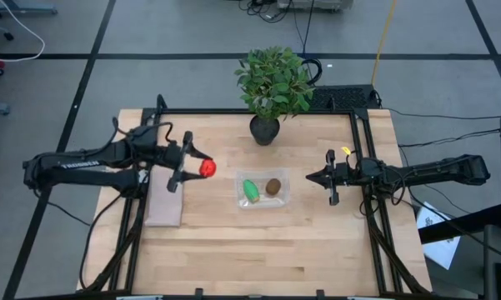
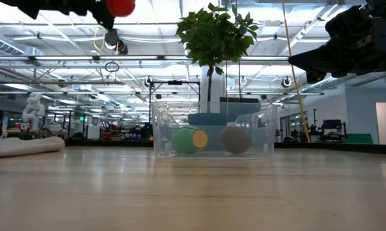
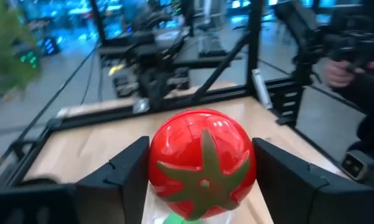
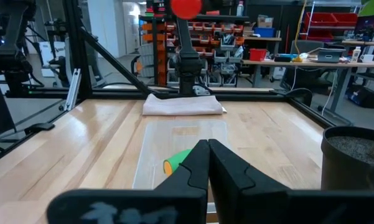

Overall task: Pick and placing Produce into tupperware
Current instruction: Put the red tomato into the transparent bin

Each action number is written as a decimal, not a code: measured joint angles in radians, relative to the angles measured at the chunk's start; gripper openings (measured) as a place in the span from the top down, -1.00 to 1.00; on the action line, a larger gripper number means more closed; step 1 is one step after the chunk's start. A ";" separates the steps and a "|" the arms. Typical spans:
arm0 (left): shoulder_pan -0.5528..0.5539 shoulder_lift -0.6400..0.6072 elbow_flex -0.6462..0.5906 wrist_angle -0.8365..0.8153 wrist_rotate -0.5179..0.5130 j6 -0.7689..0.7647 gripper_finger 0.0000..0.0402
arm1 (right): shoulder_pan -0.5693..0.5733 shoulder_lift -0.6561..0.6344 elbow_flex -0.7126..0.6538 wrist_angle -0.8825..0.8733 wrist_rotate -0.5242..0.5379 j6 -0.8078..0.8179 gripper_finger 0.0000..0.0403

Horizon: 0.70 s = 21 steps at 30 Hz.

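Left of centre in the overhead frame, left hand [image 1: 202, 167] grips the tomato [image 1: 207, 167] above the counter [image 1: 317, 242]; next, carry it right over the container [image 1: 263, 190]. Right hand [image 1: 329, 177] waits closed.

The tomato [image 3: 202, 165] is glossy bright red with an olive-green star-shaped calyx. In the clear tupperware [image 1: 263, 190], the oblong piece [image 1: 251, 191] is bright green, showing an orange-yellow end in the low view, and the kiwi [image 1: 273, 187] is dull brown. The counter [image 1: 267, 242] is pale blond wood. The plant [image 1: 273, 79] has dark green leaves in a black pot [image 1: 264, 130]. Both arms are black.
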<state>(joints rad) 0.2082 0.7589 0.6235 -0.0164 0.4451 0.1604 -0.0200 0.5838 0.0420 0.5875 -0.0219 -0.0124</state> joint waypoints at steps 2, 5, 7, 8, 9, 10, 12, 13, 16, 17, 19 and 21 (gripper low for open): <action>-0.038 0.001 0.000 0.016 -0.011 0.027 -0.20 | 0.000 0.000 0.000 0.005 0.000 0.000 1.00; -0.083 0.015 0.000 0.020 -0.067 0.059 -0.23 | 0.000 0.000 0.000 0.012 0.000 -0.001 1.00; -0.095 0.026 -0.001 0.020 -0.080 0.082 -0.22 | 0.000 0.000 0.000 0.015 0.000 -0.001 1.00; -0.096 0.034 0.000 0.026 -0.080 0.088 -0.21 | 0.000 0.000 0.000 0.015 0.000 -0.001 1.00; -0.096 0.041 -0.001 0.025 -0.080 0.093 -0.20 | 0.000 0.000 0.000 0.015 0.000 0.000 1.00; -0.095 0.050 -0.008 0.034 -0.081 0.094 -0.20 | 0.000 0.000 0.000 0.015 0.000 0.000 1.00; -0.086 0.069 -0.043 0.102 -0.081 0.095 -0.20 | 0.000 0.000 0.000 0.015 0.000 0.000 1.00; -0.078 0.076 -0.070 0.144 -0.080 0.093 -0.20 | 0.000 0.000 0.000 0.015 0.000 0.000 1.00; -0.048 0.100 -0.154 0.305 -0.065 0.067 -0.24 | 0.000 0.000 0.000 0.015 0.000 0.001 1.00; -0.036 0.105 -0.183 0.355 -0.053 0.061 -0.24 | 0.000 0.000 0.000 0.015 0.000 0.002 1.00; -0.015 0.108 -0.231 0.442 -0.029 0.034 -0.25 | 0.000 0.000 0.000 0.015 0.000 0.004 1.00; 0.006 0.107 -0.264 0.506 -0.021 0.010 -0.25 | 0.000 0.000 0.000 0.015 0.000 0.004 1.00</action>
<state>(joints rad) 0.2142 0.8656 0.3593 0.4893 0.4236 0.1705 -0.0200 0.5838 0.0418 0.6022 -0.0216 -0.0082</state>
